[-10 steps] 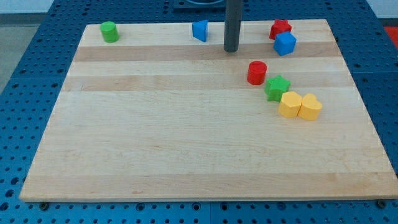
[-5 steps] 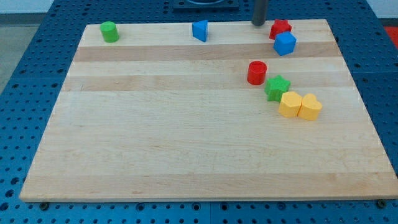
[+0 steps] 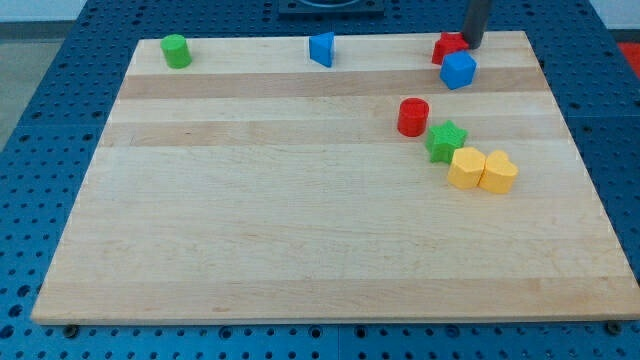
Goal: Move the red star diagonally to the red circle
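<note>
Wooden board (image 3: 300, 200): our bare rod's tip (image 3: 472, 46), holding nothing, sits just right of the red star (image 3: 449, 46); next we push it down-left toward the red circle (image 3: 413, 117).

Pale wooden board (image 3: 300, 230) on blue perforated table (image 3: 50, 120); even, bright light; dark fixture at view's top.

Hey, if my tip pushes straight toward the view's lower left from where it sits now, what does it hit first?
Probably the red star, just left of my tip; the blue cube sits close below it.
</note>
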`<action>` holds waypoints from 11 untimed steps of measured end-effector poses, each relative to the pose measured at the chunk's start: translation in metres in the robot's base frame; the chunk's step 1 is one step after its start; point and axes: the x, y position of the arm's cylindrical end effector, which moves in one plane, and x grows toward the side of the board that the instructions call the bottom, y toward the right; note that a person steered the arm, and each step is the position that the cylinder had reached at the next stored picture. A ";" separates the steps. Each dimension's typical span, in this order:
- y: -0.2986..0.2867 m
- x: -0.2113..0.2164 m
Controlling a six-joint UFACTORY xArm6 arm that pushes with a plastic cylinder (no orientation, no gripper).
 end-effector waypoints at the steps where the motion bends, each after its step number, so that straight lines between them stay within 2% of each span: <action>1: -0.011 0.014; 6: -0.065 0.007; 7: -0.090 0.015; 9: -0.147 0.060; 11: -0.116 0.041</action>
